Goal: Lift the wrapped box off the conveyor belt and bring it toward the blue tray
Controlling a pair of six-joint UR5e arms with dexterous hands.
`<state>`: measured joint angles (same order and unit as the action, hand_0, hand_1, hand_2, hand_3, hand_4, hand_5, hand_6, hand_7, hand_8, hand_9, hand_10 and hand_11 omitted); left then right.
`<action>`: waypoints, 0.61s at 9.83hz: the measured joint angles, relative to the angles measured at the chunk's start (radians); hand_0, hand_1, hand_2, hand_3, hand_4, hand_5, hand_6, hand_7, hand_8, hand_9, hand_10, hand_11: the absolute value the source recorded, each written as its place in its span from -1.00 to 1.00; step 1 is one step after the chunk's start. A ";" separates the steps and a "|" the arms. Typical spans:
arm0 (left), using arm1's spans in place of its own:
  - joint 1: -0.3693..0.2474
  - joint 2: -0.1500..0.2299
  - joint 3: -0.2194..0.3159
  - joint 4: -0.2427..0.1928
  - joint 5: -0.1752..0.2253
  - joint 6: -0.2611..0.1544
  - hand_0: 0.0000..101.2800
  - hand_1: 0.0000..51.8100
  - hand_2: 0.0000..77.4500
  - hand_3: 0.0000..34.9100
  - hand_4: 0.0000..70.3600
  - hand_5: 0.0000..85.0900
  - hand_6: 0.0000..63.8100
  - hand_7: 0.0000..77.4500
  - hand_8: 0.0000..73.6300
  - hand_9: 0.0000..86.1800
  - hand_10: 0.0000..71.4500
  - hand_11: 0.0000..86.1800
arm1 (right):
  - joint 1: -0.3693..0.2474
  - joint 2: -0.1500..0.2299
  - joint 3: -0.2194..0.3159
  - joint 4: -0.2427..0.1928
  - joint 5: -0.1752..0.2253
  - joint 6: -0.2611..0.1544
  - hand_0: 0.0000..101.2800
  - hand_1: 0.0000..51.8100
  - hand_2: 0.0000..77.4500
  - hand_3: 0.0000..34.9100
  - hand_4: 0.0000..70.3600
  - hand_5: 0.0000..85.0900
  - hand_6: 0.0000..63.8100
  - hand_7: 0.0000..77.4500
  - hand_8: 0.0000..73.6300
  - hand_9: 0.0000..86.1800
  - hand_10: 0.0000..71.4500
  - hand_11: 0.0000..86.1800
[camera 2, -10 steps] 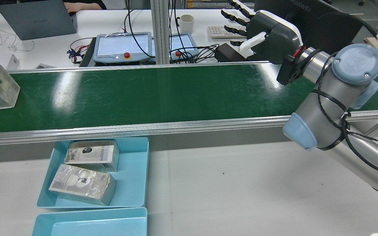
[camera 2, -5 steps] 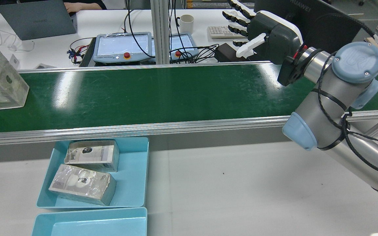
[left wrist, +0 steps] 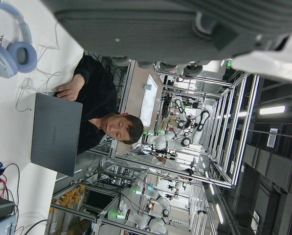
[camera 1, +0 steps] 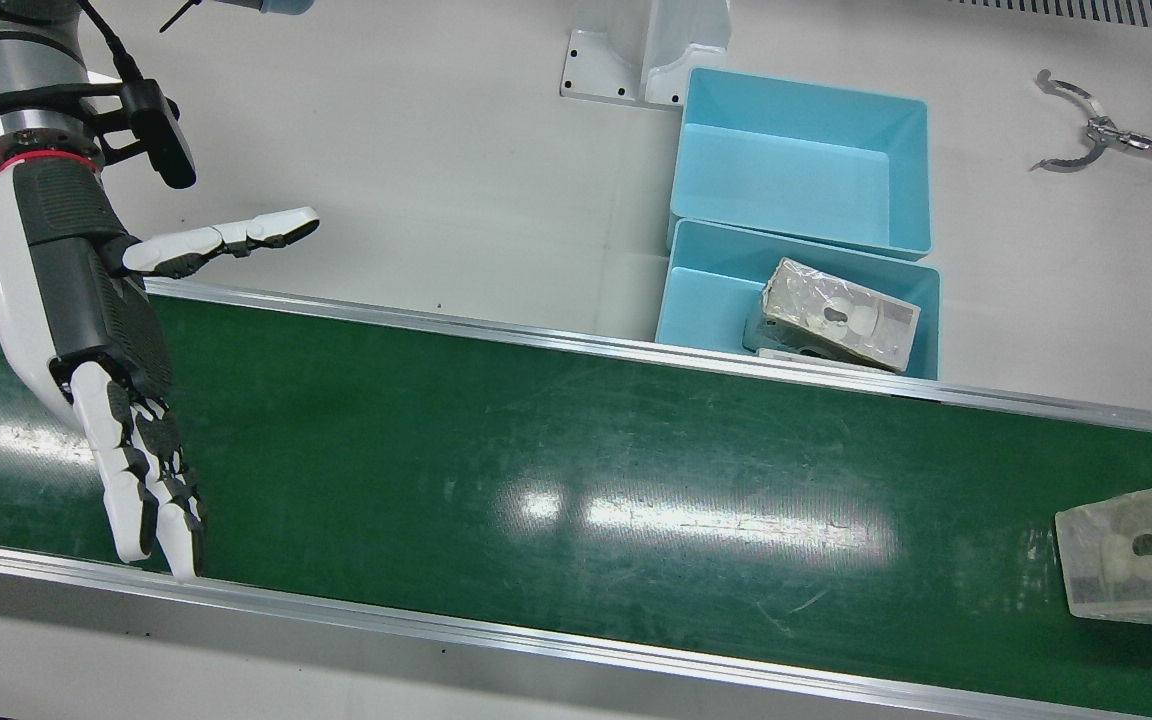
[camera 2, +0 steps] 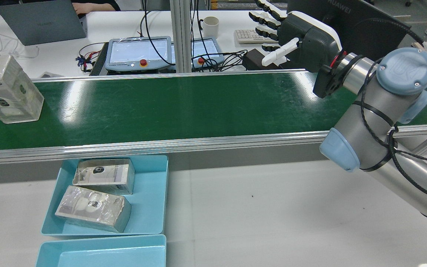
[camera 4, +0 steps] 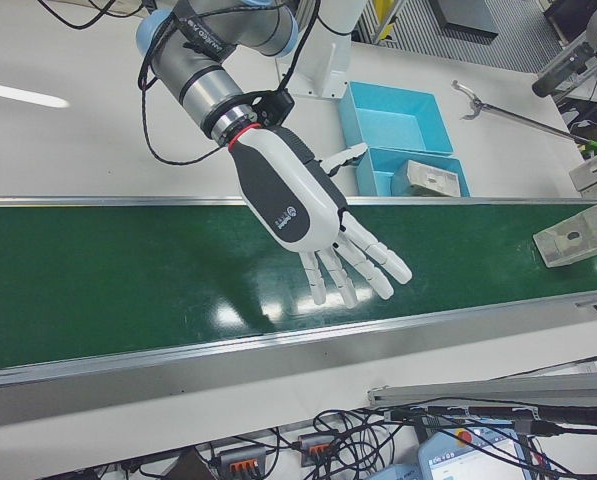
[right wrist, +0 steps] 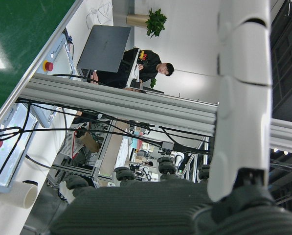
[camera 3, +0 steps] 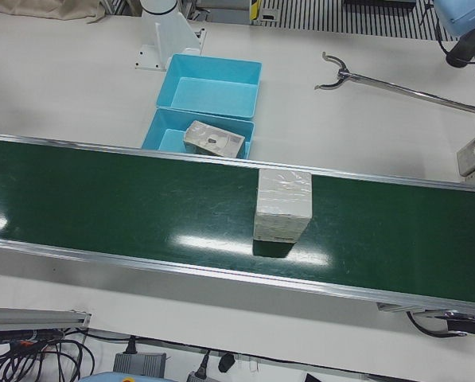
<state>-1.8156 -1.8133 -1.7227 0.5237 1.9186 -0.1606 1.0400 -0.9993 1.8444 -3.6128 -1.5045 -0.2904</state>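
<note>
We see the wrapped box point(camera 2: 9, 90) farther along the conveyor belt point(camera 2: 184, 107) than 0.5 s ago. The right hand point(camera 2: 298, 40) hovers spread wide, holding nothing, well apart from it.

I've got a glossy dark green conveyor belt point(camera 2: 184, 107), my white-and-dark-grey right hand point(camera 1: 86, 330) at upper right, a clear-wrapped pale box point(camera 2: 7, 92) far left, light blue trays point(camera 2: 150, 207) lower left, silver arm with pale blue caps.

The right hand point(camera 1: 86, 330) hangs at the front view's left edge, fingers point(camera 1: 141, 490) spread and empty; the left hand seems unseen apart from a blurred palm edge.
</note>
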 joint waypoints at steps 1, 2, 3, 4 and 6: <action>0.000 0.000 0.000 0.000 0.000 0.000 -1.00 -1.00 -0.97 -1.00 -1.00 -0.97 -1.00 -1.00 -1.00 -1.00 -0.98 -1.00 | 0.002 -0.001 0.023 0.001 -0.001 -0.051 -0.04 -0.43 -0.87 0.72 -1.00 -0.96 -1.00 -1.00 -1.00 -0.97 -0.98 -0.97; 0.000 0.000 0.000 0.000 0.000 0.000 -1.00 -1.00 -0.97 -1.00 -1.00 -0.97 -1.00 -1.00 -1.00 -1.00 -0.98 -1.00 | 0.003 -0.002 0.041 0.003 -0.001 -0.104 -0.06 -0.49 -0.86 0.65 -1.00 -0.96 -1.00 -1.00 -0.94 -0.97 -0.98 -0.97; 0.000 0.000 0.000 0.000 0.000 0.000 -1.00 -1.00 -0.97 -1.00 -1.00 -0.97 -1.00 -1.00 -1.00 -1.00 -0.98 -1.00 | 0.003 -0.002 0.052 0.004 0.000 -0.143 -0.08 -0.71 -0.87 0.30 -1.00 -0.96 -1.00 -1.00 -0.91 -0.97 -0.98 -0.97; 0.000 0.000 0.000 0.000 0.000 0.000 -1.00 -1.00 -0.97 -1.00 -1.00 -0.97 -1.00 -1.00 -1.00 -1.00 -1.00 -1.00 | 0.003 -0.003 0.056 0.004 0.003 -0.164 -0.08 -0.71 -0.87 0.30 -1.00 -0.96 -1.00 -1.00 -0.91 -0.97 -0.98 -0.97; 0.000 0.000 0.000 0.000 0.000 0.000 -1.00 -1.00 -0.97 -1.00 -1.00 -0.97 -1.00 -1.00 -1.00 -1.00 -1.00 -1.00 | 0.001 -0.015 0.049 -0.001 0.011 -0.159 -0.16 -0.64 -0.89 0.15 -1.00 -0.96 -1.00 -1.00 -0.91 -0.97 -0.98 -0.97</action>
<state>-1.8156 -1.8133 -1.7227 0.5237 1.9186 -0.1606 1.0411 -1.0140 1.8939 -3.6143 -1.4934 -0.4492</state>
